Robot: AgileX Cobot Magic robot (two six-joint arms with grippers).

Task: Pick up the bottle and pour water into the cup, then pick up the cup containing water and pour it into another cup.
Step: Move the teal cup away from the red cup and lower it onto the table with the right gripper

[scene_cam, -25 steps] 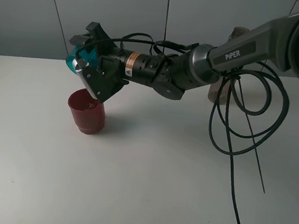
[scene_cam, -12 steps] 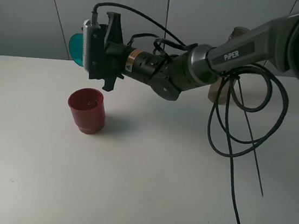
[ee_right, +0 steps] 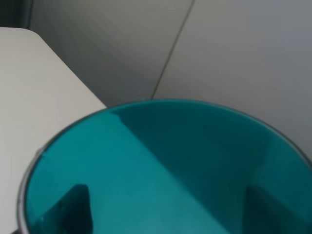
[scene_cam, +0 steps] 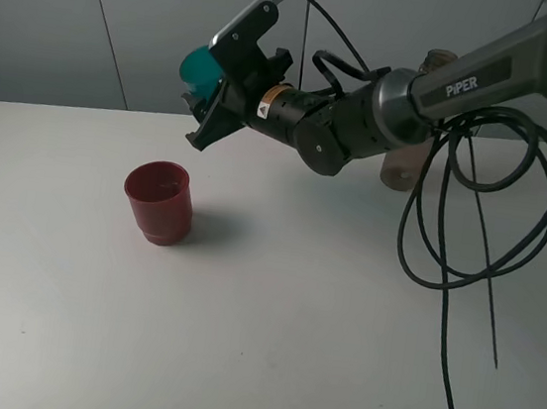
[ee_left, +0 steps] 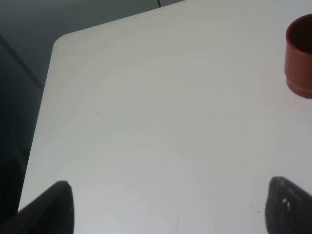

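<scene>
Since the earlier frames the right gripper (scene_cam: 207, 92) has rolled back from its tipped-over pose above the dark-red cup (scene_cam: 159, 201); it now sits higher than that cup and offset toward the rear wall, no longer over the cup's mouth. The teal cup (scene_cam: 199, 74) has travelled with it and is carried at a tilt.

Right gripper state: jaws narrowed onto the teal cup, gripping its wall. In the right wrist view the teal cup's (ee_right: 161, 170) open mouth fills most of the picture, with both dark fingers (ee_right: 73, 207) seen through the translucent wall.

The dark-red cup stands upright on the white table (scene_cam: 257, 342), well apart from the held cup. It also appears in the left wrist view (ee_left: 300, 56), upright, cut by the picture edge.

The smoky bottle (scene_cam: 406, 156) stands on the table behind the right arm, far from the dark-red cup and largely hidden by the arm and its black cable loops (scene_cam: 469, 239).

Left gripper (ee_left: 165, 207): only two dark fingertips (ee_left: 287, 207) show, set wide apart with bare table between them, holding nothing.
</scene>
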